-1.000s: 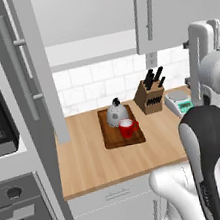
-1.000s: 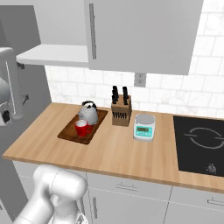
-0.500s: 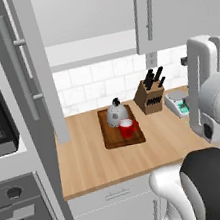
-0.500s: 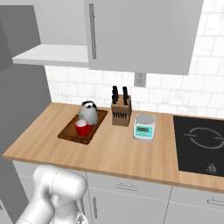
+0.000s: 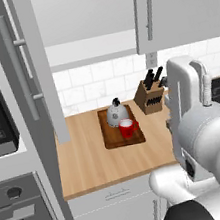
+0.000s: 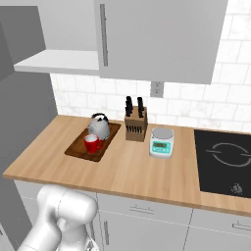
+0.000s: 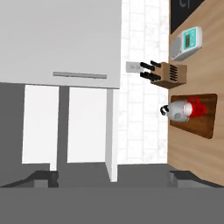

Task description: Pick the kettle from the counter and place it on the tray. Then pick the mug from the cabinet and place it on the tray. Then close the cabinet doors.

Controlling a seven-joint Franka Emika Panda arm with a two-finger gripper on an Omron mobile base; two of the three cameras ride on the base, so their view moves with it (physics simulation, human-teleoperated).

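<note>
Kettle (image 6: 99, 126) and mug (image 6: 91, 143): one each on tray (image 6: 77, 150)

Shiny metal kettle (image 6: 99, 126); dark wood tray (image 6: 78, 148); matt wood counter (image 6: 132, 171); glossy red mug (image 6: 91, 144).

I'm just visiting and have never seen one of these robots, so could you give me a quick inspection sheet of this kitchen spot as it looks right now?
Surface: wooden counter, bare in front.
Job's things: kettle and red mug both on the tray, mug in front of the kettle. Cabinet has its left door swung open and its right door shut.
Clutter: knife block right of the tray; scale further right.
Hand: open, holding nothing, facing the open cabinet.
Cables: nothing seen.
Surroundings: tiled wall with a socket, cooktop at the right, oven column at the left, drawers below.
</note>
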